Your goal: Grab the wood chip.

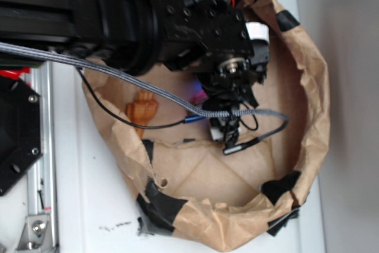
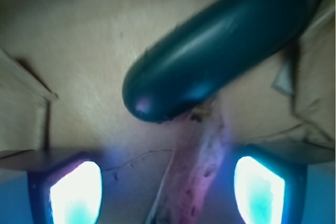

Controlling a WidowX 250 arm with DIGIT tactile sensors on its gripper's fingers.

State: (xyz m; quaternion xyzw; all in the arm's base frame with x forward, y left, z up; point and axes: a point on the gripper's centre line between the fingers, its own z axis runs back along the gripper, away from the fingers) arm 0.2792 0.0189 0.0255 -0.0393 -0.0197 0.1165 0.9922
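Observation:
In the wrist view the wood chip is a rough elongated sliver lit pink and violet, lying on the brown paper between my two glowing fingertips, nearer the right pad than the left pad. My gripper is open, with a gap on both sides of the chip. A dark green smooth oblong lies just beyond the chip's far end. In the exterior view the gripper points down into the paper nest and hides the chip.
A crumpled brown paper wall patched with black tape rings the nest. An orange-tan shell lies at its left. A braided grey cable and a black wire cross above the floor.

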